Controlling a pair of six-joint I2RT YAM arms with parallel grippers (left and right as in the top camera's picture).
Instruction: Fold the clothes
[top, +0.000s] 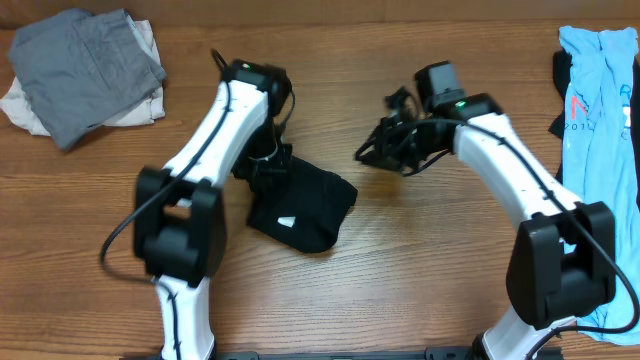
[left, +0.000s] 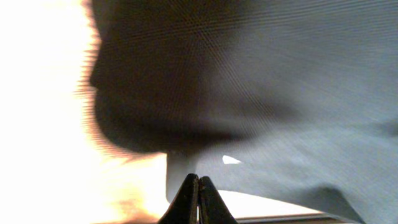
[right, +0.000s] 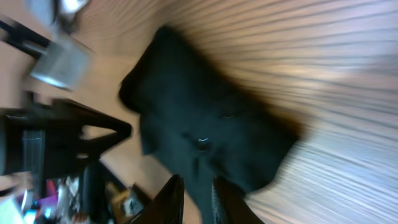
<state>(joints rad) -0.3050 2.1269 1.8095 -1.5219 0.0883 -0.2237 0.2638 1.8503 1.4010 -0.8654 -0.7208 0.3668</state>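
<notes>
Left pincer (left: 199, 186) is clenched tight, tips holding nothing above the black T-shirt (top: 305, 210), which lies bunched mid-worktop (top: 400, 260). Right pincer (right: 198, 186) hovers just beside it over bare wood, fingers barely parted, gripping nothing. A grey and white pile (top: 85, 70) sits far left, a light-blue shirt (top: 600, 90) far right, both well apart.
</notes>
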